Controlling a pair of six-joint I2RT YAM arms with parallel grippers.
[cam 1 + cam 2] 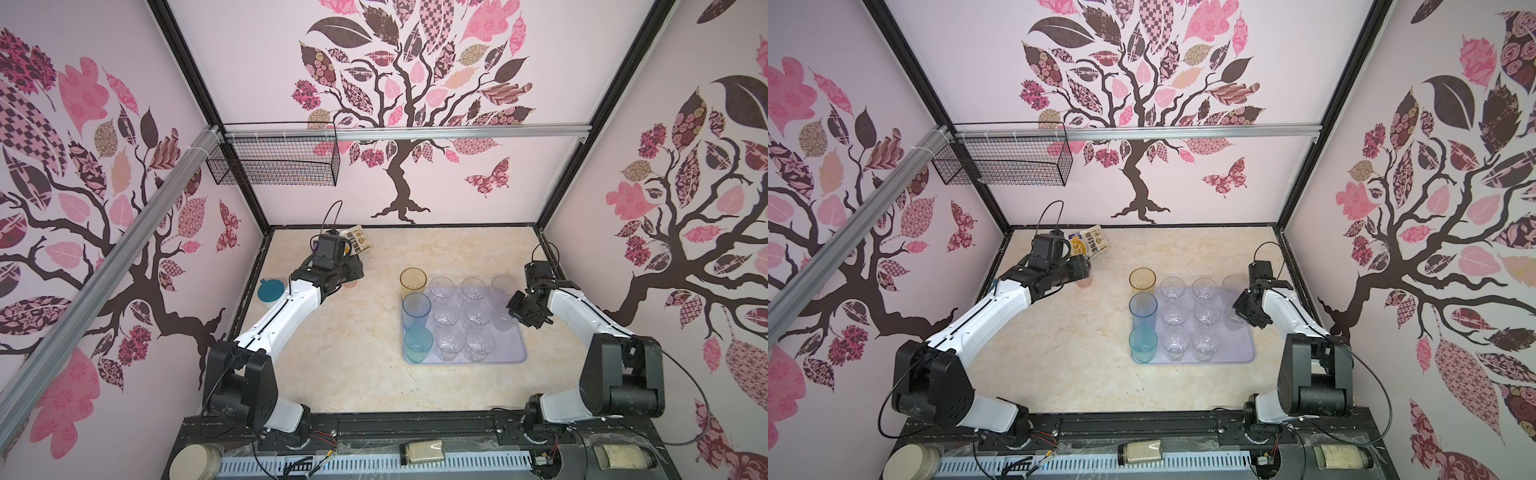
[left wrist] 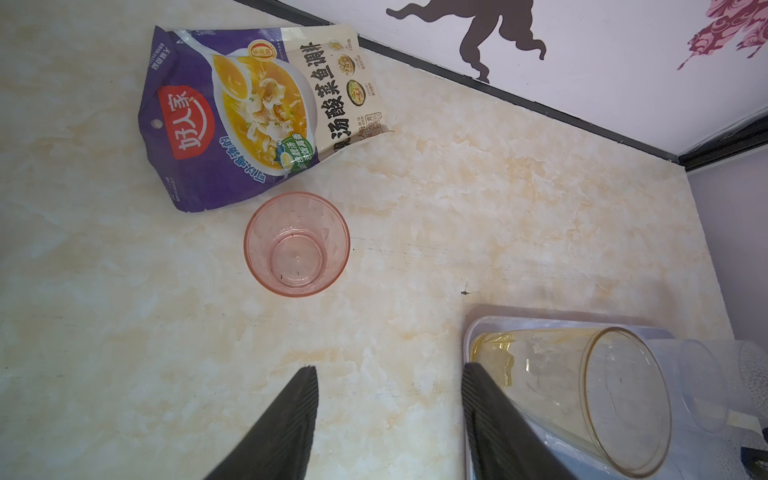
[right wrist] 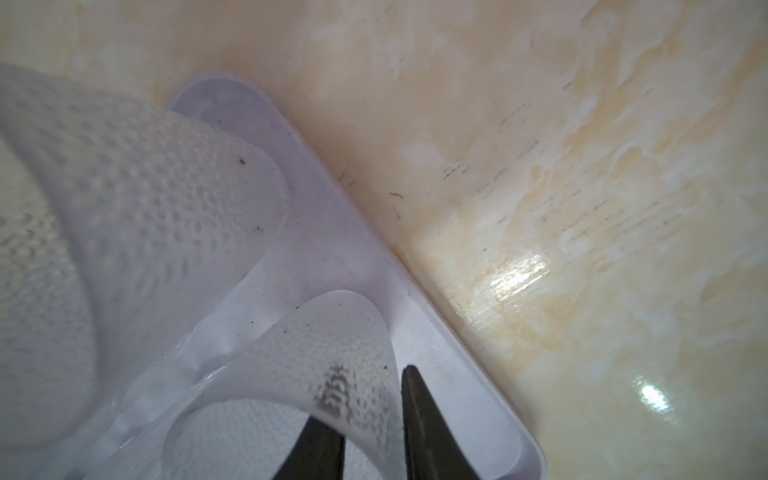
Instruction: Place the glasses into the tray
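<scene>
Hovering spread just short of the pink glass (image 2: 297,245), the left hand (image 2: 388,368) seems set to grasp it; the right hand (image 3: 365,399), slightly parted, straddles the wall of a frosted glass (image 3: 340,332) in the tray (image 3: 436,340).

seasoning packet (image 2: 249,112): red badge reads 好人家; pale strip reads 汤酸菜鱼调料; smaller print unreadable.

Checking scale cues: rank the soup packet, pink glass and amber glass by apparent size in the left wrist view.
1. soup packet
2. amber glass, unsure: nearest the camera, partly hidden
3. pink glass
</scene>
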